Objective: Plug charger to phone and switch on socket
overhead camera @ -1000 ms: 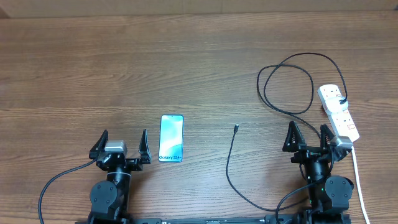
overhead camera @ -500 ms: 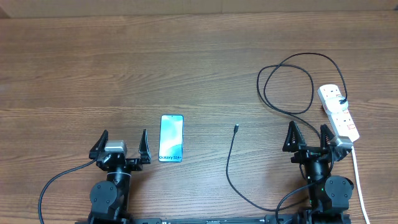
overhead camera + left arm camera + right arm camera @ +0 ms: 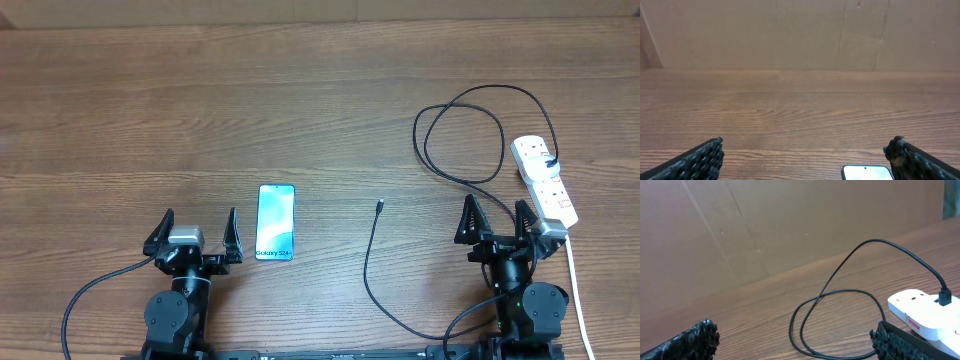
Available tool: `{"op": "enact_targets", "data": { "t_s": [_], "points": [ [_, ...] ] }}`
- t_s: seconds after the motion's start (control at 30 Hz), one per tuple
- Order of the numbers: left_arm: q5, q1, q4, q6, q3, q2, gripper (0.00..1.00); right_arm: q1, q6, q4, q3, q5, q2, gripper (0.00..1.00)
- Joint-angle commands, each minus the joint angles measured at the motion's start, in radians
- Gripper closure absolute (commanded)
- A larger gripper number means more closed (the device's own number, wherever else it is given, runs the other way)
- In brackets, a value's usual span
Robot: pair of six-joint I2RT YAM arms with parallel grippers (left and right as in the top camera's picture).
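The phone [image 3: 276,223] lies flat on the table with a blue-cyan screen, just right of my left gripper [image 3: 194,232], which is open and empty. Its top edge shows in the left wrist view [image 3: 867,173]. The black charger cable [image 3: 372,262] runs from its free connector tip [image 3: 380,206] down and around, then loops [image 3: 460,130] up to the white socket strip [image 3: 544,182] at the right edge, where it is plugged in. My right gripper [image 3: 497,222] is open and empty, just left of the strip. The loop [image 3: 840,315] and strip [image 3: 925,314] show in the right wrist view.
The strip's thick white cord [image 3: 577,290] runs down past the right arm toward the front edge. A brown cardboard wall [image 3: 800,35] stands behind the wooden table [image 3: 200,110].
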Motion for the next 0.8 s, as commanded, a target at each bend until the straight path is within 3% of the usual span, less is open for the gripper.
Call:
{"op": "enact_targets", "data": {
  "t_s": [0.0,0.27,0.5,0.77],
  "points": [
    [0.008,0.005,0.004,0.019,-0.008,-0.009,0.00,-0.001,-0.004,0.005,-0.011,-0.005,-0.007,0.00],
    [0.019,0.005,0.005,0.013,-0.008,-0.009,0.00,-0.001,-0.004,0.005,-0.011,-0.005,-0.007,0.00],
    [0.197,0.004,-0.007,-0.015,-0.007,-0.009,0.00,-0.001,-0.004,0.005,-0.011,-0.005,-0.007,0.00],
    [0.307,0.004,-0.118,-0.151,0.073,0.005,0.00,-0.001,-0.004,0.005,-0.011,-0.005,-0.007,0.00]
  ]
}}
